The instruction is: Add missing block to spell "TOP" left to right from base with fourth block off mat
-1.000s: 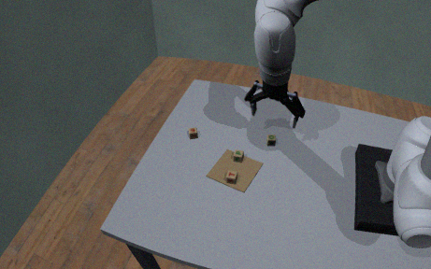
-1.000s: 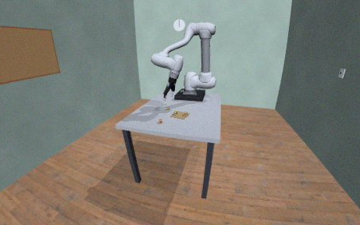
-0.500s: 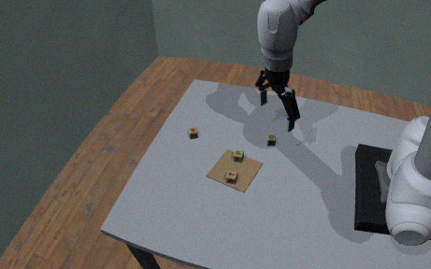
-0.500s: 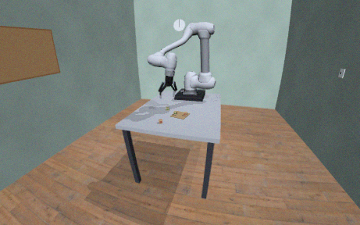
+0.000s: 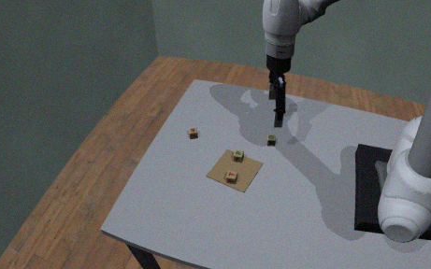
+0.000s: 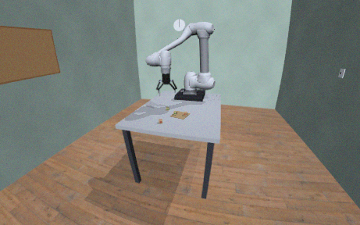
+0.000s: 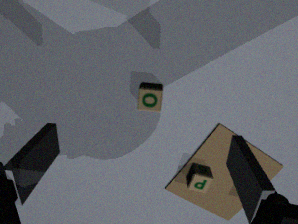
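Observation:
My gripper point(image 5: 276, 108) point(image 6: 167, 91) point(image 7: 142, 145) is open and empty, high above the table near the O block. The block with a green O point(image 5: 271, 140) point(image 6: 167, 108) point(image 7: 150, 99) lies off the mat, letter up. The tan mat point(image 5: 219, 174) point(image 6: 180, 116) point(image 7: 215, 145) holds a block with a green P point(image 5: 238, 156) point(image 6: 175, 113) point(image 7: 200, 184) and a block with a red T point(image 5: 231, 176) point(image 6: 185, 114), with a gap between them. In the wrist view a finger covers part of the mat, and the T is not seen. A block with a red letter point(image 5: 193, 133) point(image 6: 160, 121) lies off the mat; its letter is unreadable.
The blocks and mat are on a grey table point(image 5: 172, 205) point(image 6: 206, 126). The black robot base point(image 5: 366, 187) point(image 6: 190, 96) stands at one end of it. Shadows of the arm fall across the table around the O block.

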Robot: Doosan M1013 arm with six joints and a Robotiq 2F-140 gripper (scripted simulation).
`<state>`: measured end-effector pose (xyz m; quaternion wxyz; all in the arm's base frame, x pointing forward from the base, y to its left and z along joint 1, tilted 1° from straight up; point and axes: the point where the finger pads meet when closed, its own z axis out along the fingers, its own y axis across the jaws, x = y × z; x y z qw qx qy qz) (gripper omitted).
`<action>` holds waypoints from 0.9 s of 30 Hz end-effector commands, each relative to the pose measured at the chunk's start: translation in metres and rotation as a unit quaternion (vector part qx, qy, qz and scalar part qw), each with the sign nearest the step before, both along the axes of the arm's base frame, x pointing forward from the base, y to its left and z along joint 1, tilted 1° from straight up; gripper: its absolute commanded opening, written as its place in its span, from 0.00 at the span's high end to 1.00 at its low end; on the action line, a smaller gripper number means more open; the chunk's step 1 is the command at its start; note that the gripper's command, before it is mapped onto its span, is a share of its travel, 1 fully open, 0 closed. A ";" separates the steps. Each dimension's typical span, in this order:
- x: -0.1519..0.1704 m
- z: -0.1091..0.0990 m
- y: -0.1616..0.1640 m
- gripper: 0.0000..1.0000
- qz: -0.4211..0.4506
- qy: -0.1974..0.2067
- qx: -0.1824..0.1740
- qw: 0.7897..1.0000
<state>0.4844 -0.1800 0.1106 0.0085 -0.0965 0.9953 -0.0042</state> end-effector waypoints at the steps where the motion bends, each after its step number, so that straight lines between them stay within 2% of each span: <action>1: 0.001 0.001 0.000 0.00 -0.019 -0.002 0.005 1.000; 10: 0.001 0.001 0.000 0.00 -0.019 -0.002 0.005 1.000; 14: 0.001 -0.005 0.000 0.00 -0.019 -0.003 0.004 1.000; 18: 0.001 -0.028 0.000 0.00 -0.019 -0.004 0.003 1.000; 20: 0.001 -0.031 0.000 0.00 -0.019 -0.004 0.003 1.000; 21: 0.001 -0.031 0.000 0.60 -0.019 -0.004 0.003 1.000; 27: 0.001 -0.031 0.000 0.60 -0.019 -0.004 0.003 1.000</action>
